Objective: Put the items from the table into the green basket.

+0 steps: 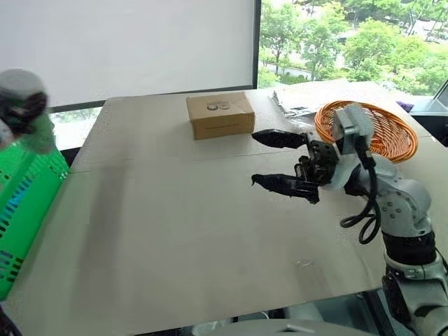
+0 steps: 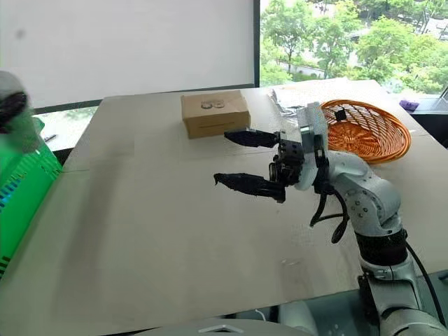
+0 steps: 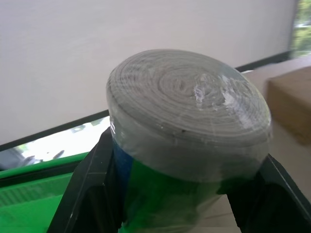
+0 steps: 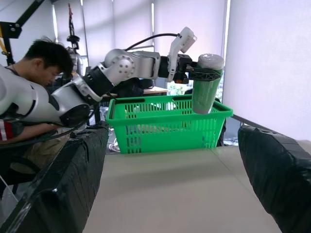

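The large light-beige tabletop point(image 1: 210, 238) shows no loose item; a brown cardboard box point(image 1: 220, 115) sits near its far edge and an orange wicker bowl basket point(image 1: 374, 129) at its far right corner. The bright green plastic lattice shopping basket point(image 4: 165, 124) stands just off the table's left edge.

The left gripper point(image 4: 201, 73) is pinching the slim green cylindrical can point(image 4: 206, 90) near its pale top end, the can hanging upright over the basket's rim (above the corner, not yet down inside). The right gripper point(image 2: 238, 159) hovers over the middle of the table, its black fingers spread wide, carrying nothing.

The can looks light and stiff, but its glossy wrapped skin is probably slippery; a hold across the body just below the pale cap, as here, seems soundest. A person sits beyond the basket.
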You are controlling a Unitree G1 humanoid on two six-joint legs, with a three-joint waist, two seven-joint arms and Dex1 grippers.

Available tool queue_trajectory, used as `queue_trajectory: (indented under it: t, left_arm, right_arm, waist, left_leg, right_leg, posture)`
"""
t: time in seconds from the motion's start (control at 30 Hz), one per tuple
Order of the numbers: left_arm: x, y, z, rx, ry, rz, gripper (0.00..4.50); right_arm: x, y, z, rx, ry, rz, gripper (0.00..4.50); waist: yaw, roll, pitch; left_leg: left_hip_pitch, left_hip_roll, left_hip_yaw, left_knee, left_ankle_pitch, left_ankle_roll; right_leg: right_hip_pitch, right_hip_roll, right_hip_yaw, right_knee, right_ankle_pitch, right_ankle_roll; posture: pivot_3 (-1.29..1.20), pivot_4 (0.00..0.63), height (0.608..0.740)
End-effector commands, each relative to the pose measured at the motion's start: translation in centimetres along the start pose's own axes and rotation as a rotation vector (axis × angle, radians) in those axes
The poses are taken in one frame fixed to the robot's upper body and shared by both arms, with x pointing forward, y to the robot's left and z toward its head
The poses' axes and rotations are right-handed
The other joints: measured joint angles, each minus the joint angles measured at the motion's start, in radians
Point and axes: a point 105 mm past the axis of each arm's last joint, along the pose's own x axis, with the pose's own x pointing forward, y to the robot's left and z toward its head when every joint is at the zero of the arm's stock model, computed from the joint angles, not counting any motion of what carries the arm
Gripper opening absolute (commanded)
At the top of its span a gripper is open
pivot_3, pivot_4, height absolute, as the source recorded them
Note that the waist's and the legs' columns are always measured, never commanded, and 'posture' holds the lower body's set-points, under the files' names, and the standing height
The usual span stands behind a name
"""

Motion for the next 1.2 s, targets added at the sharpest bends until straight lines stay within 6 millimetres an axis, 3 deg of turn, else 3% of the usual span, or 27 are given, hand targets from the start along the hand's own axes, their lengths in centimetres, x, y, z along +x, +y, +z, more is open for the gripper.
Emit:
queue_trajectory:
  t: [0.03,0.1,0.2,0.3,0.43,0.53,0.63,0.73,0.83,0.97,1.03,1.2]
  left_arm:
    - [-0.7,4.8,1.6,0.125,-0.030,0.215,2.13]
    - [-0.5,5.4,0.9,0.134,-0.016,0.241,2.13]
    - [-0.1,5.6,0.2,0.104,-0.012,0.259,3.71]
    - [0.1,6.7,-0.1,0.066,-0.020,0.329,4.42]
    - [0.3,7.3,0.2,0.006,-0.056,0.371,4.46]
    - [0.8,5.7,1.7,-0.090,-0.162,0.279,4.46]
    - [1.2,-1.4,1.9,-0.086,-0.208,-0.057,4.46]
    - [0.5,-7.8,-0.5,-0.220,-0.133,-0.275,4.46]
    - [-2.2,-14.6,-4.0,-0.254,-0.070,-0.494,4.46]
    - [-6.5,-20.9,-8.5,-0.182,0.039,-0.674,4.46]
    - [-8.5,-22.9,-10.1,-0.138,0.054,-0.762,4.46]
    - [-10.3,-23.6,-13.7,-0.147,0.136,-0.775,4.46]
  right_arm:
    - [0.6,0.6,1.7,-0.034,-0.045,0.040,4.50]
    - [0.7,0.5,1.7,-0.036,-0.045,0.037,4.50]
    - [0.7,0.4,1.3,-0.046,-0.023,0.033,4.50]
    - [0.6,0.4,1.2,-0.050,-0.022,0.021,4.50]
    - [0.4,0.1,1.1,-0.060,-0.021,-0.006,4.50]
    - [0.0,-0.3,0.6,-0.061,-0.017,-0.040,4.50]
    - [-1.6,-1.3,-0.9,-0.066,0.024,-0.148,4.50]
    - [-4.4,-2.5,-3.7,-0.083,0.148,-0.310,4.50]
    - [-8.1,-2.9,-6.9,-0.100,0.285,-0.475,4.50]
    - [-12.6,-1.1,-9.8,-0.076,0.393,-0.608,4.50]
    - [-14.7,-0.1,-10.8,-0.062,0.441,-0.674,4.50]
    - [-17.5,0.1,-11.6,-0.105,0.531,-0.745,4.50]
  waist:
    - [0.003,0.000,0.000]
    - [0.013,-0.001,0.000]
    - [0.033,-0.003,-0.002]
    - [0.045,-0.006,-0.004]
    - [0.047,-0.007,-0.005]
    - [0.047,-0.009,-0.006]
    - [0.049,-0.012,-0.008]
    - [0.052,-0.011,-0.010]
    - [0.046,-0.011,-0.011]
    - [0.048,-0.011,-0.010]
    - [0.053,-0.008,-0.011]
    - [0.046,0.005,-0.004]
  left_leg:
    - [0.000,0.000,0.000,0.000,0.000,0.000]
    - [-0.001,0.000,0.000,0.000,0.000,0.000]
    - [-0.001,-0.001,-0.001,0.000,0.000,0.000]
    - [-0.002,-0.001,-0.002,0.000,0.000,0.000]
    - [-0.001,-0.001,-0.002,0.000,0.000,0.000]
    - [-0.002,-0.001,-0.002,0.000,0.000,0.000]
    - [-0.002,-0.001,-0.002,0.000,0.000,0.000]
    - [-0.002,-0.003,-0.001,0.001,-0.001,0.002]
    - [-0.003,-0.003,0.001,0.004,-0.003,0.005]
    - [-0.004,-0.001,0.003,0.004,-0.004,0.006]
    - [-0.003,-0.001,0.003,0.003,-0.004,0.006]
    - [0.000,0.001,0.006,0.008,-0.004,0.007]
  right_leg:
    - [0.000,-0.001,0.000,0.000,0.000,0.000]
    - [0.000,-0.003,0.000,-0.001,0.001,-0.001]
    - [0.000,-0.008,-0.002,-0.001,0.002,-0.003]
    - [0.000,-0.009,-0.003,-0.001,0.002,-0.003]
    - [0.000,-0.009,-0.003,0.000,0.002,-0.003]
    - [0.000,-0.009,-0.003,0.000,0.002,-0.003]
    - [0.000,-0.011,-0.003,0.001,0.002,-0.003]
    - [0.000,-0.015,-0.003,0.000,0.003,-0.003]
    - [0.000,-0.015,-0.002,0.001,0.003,-0.003]
    - [-0.002,-0.012,0.001,0.001,0.003,-0.003]
    - [-0.002,-0.012,0.001,0.001,0.002,-0.003]
    - [0.007,-0.009,0.001,0.001,-0.003,-0.002]
  posture:
    - [0.22,0.000,0.740]
    - [0.22,0.000,0.740]
    - [0.22,0.000,0.740]
    - [0.22,0.000,0.740]
    - [0.21,0.000,0.740]
    - [0.21,0.000,0.740]
    - [0.21,0.000,0.740]
    - [0.21,0.000,0.740]
    - [0.21,0.000,0.740]
    - [0.21,0.004,0.740]
    - [0.20,0.007,0.740]
    - [0.17,0.013,0.740]
